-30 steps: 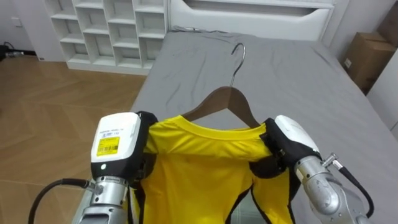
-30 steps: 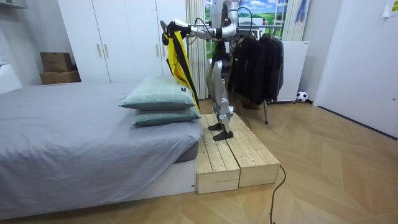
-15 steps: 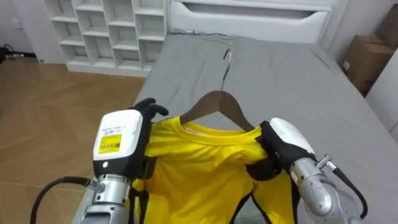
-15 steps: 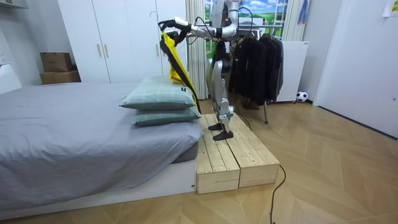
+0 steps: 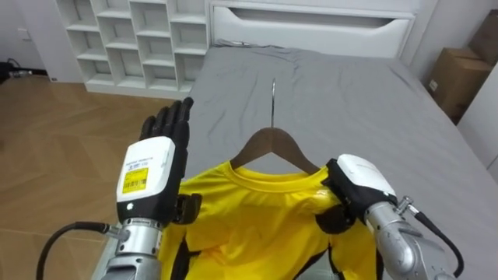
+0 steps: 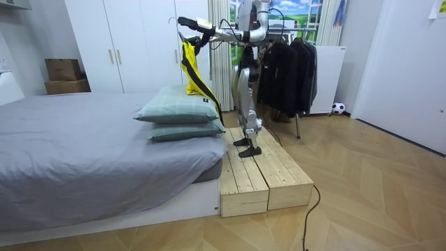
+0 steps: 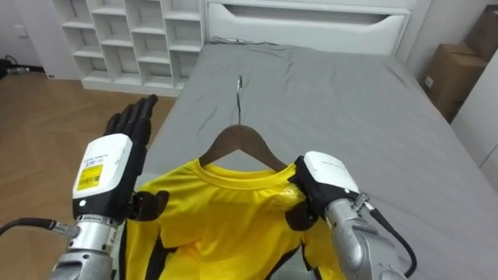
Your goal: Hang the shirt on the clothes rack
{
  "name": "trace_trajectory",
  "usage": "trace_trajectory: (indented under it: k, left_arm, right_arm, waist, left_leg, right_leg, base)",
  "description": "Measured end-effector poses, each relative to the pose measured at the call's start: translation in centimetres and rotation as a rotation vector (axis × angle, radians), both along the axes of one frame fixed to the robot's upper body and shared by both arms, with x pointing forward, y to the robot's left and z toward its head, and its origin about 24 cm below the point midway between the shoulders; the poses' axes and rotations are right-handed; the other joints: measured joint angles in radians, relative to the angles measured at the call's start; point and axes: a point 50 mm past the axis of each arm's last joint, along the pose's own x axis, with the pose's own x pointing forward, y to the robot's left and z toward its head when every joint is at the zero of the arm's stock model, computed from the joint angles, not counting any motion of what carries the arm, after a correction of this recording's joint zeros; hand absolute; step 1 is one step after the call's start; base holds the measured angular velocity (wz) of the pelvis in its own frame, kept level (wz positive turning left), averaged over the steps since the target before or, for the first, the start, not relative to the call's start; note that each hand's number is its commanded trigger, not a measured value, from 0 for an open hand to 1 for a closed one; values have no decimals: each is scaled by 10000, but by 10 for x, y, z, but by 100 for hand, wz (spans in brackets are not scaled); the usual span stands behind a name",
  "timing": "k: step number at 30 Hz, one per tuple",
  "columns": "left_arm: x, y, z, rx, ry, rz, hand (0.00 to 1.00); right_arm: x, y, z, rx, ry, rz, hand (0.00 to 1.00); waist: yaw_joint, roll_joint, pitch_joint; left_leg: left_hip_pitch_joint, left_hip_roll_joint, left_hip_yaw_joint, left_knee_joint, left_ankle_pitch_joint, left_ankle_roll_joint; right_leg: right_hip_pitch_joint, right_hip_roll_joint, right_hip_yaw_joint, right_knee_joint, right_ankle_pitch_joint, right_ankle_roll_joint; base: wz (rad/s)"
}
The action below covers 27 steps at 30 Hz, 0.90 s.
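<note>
I saw the left hand (image 5: 152,173) raised at the left shoulder of the yellow shirt (image 5: 257,214). Its fingers (image 5: 174,124) were straight and spread, holding nothing, and its thumb was just at the cloth's edge. The right hand (image 5: 354,187) was on the shirt's right shoulder, dark fingers (image 5: 333,219) curled into the cloth and gripping it there. I couldn't tell whether the hanger arm was inside that grip.

The shirt was on the wooden hanger (image 5: 271,144), collar around its neck, held in the air in front of the robot. The hanger's metal hook (image 5: 272,97) stood upright and free, caught on nothing.

Past the hook I had the grey bed (image 5: 358,101), a white headboard (image 5: 311,31), a white shelf unit (image 5: 132,39) on the left and a cardboard box (image 5: 461,68) on the right.

In the room view the robot stood upright on a wooden platform (image 6: 261,178) beside the bed. Both arms reached out over the stacked pillows (image 6: 180,111), with the shirt hanging just above them. A clothes rack (image 6: 289,70) of dark garments was close behind the robot.
</note>
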Motion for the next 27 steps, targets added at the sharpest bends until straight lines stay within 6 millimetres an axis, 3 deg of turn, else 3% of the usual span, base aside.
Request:
trace_trajectory:
  k: [8,16,27]
  left_arm:
    - [0,3,0,8,4,114,0]
    - [1,15,2,-78,-73,632,0]
    - [-4,26,-11,-467,379,1088,0]
  right_arm:
    - [3,-26,11,-171,-473,-925,100]
    - [4,-38,17,349,-874,-1525,100]
    - [4,-50,22,944,-1336,-2109,100]
  waist:
    - [-13,-29,5]
    - [-34,-31,4]
    - [-1,-16,1]
  left_leg:
    - [-103,7,64,-30,0,0]
    - [-92,13,134,-56,0,0]
    - [-72,16,149,-69,0,0]
  right_leg:
    - [-156,7,104,-2,0,0]
    - [-182,9,145,-6,0,0]
    - [-172,12,149,-8,0,0]
  base:
    - [-2]
    - [-2]
    - [0]
